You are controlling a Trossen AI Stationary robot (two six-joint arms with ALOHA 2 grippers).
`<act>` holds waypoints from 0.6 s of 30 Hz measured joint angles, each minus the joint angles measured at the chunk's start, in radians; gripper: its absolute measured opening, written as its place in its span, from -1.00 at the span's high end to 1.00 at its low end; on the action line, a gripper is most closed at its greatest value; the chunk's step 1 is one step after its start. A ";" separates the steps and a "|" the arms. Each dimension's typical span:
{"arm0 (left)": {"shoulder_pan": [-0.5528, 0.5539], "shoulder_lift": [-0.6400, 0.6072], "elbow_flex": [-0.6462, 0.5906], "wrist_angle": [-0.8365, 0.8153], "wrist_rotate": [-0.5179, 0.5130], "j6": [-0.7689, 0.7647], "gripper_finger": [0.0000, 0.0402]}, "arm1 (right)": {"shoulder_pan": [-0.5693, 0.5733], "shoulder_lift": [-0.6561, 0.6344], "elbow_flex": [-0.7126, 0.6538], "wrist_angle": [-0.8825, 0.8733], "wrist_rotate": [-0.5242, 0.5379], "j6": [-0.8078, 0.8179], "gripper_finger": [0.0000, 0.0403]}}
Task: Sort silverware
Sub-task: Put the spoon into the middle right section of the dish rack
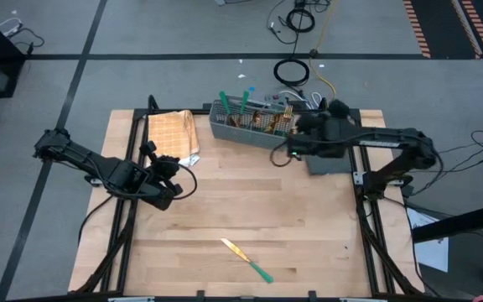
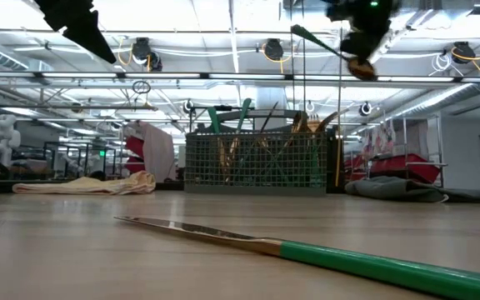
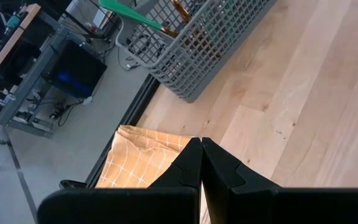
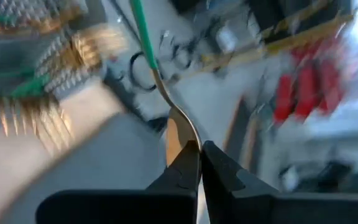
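My right gripper [image 4: 200, 147] hovers above the right end of the grey slotted basket [image 1: 250, 122], shut on one piece of silverware whose teal-green handle [image 4: 143, 31] points away from the fingers. Several gold-and-teal pieces stand upright in the basket [image 2: 257, 160]. One knife [image 1: 246, 260] lies flat on the wood near the table's near edge, and fills the foreground of the low view [image 2: 307, 248]. My left gripper [image 3: 201, 148] is shut on nothing and hangs above the near edge of the tan checked cloth [image 3: 143, 163]. My right gripper pinches the piece's gold head [image 4: 178, 129] between its two fingers, which lie along its length. The piece is lifted clear, high above the table. In the low view it hangs tilted, gold head [image 2: 362, 67] lower and teal handle [image 2: 313, 38] higher.
The tan checked cloth [image 1: 173, 134] lies crumpled at the table's far left, beside the basket. Bare wood spans the middle of the table [image 1: 250, 201]. Cables and floor lie beyond the far edge. A dark grey cloth lies under the right arm.
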 joint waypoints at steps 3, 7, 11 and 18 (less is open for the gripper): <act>0.000 0.000 0.000 0.000 0.000 0.000 0.96 | 0.004 0.078 0.060 0.051 0.061 -0.270 1.00; 0.000 0.000 0.000 0.000 -0.001 -0.001 0.96 | 0.006 0.240 0.131 0.004 0.198 -0.436 1.00; 0.000 0.000 0.000 0.002 -0.002 0.000 0.96 | -0.007 0.354 0.164 0.006 0.308 -0.537 1.00; 0.000 0.000 0.000 0.006 -0.002 -0.001 0.96 | -0.050 0.446 0.163 0.005 0.487 -0.755 1.00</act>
